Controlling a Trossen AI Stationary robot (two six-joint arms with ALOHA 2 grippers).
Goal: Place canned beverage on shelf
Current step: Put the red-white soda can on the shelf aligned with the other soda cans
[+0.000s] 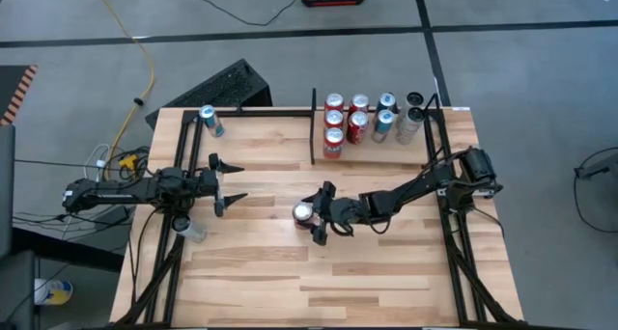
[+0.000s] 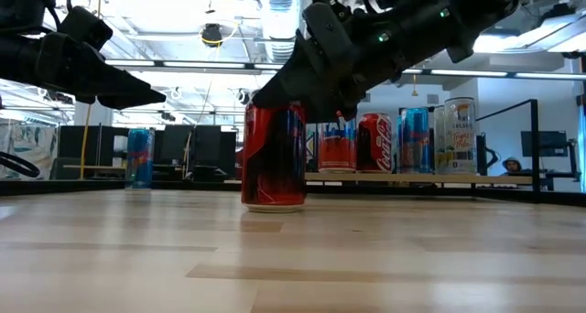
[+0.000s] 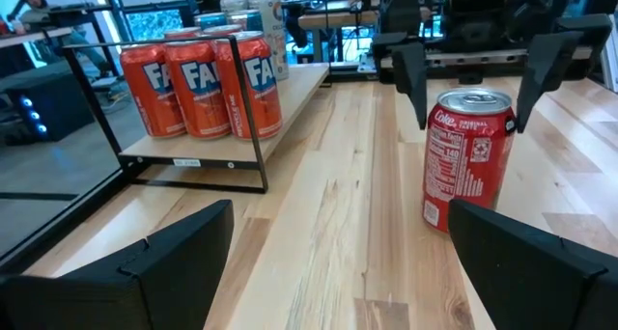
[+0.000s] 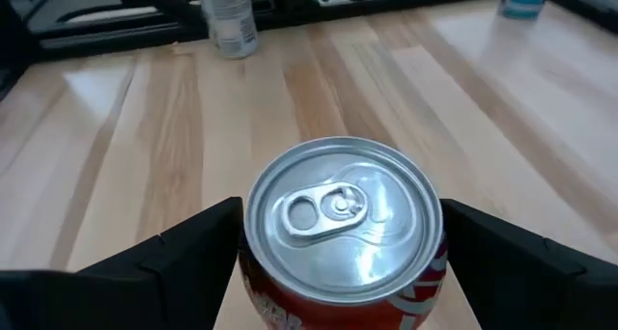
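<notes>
A red cola can [image 1: 304, 212] stands upright on its base mid-table, also seen in the low view [image 2: 275, 157]. My right gripper [image 4: 338, 253] is open with one finger on each side of the can's upper part, a gap showing at both sides in the left wrist view [image 3: 473, 79]. The shelf [image 1: 386, 156] at the far right holds several upright cans behind a black divider bar [image 1: 313, 127]. My left gripper [image 1: 235, 183] waits open at the table's left side, pointing level toward the can.
A blue can [image 1: 210, 121] stands at the far left corner. A silver-white can [image 1: 190, 229] stands by the left frame tube. Black frame tubes run along both table sides. Bare wood lies between the can and the shelf.
</notes>
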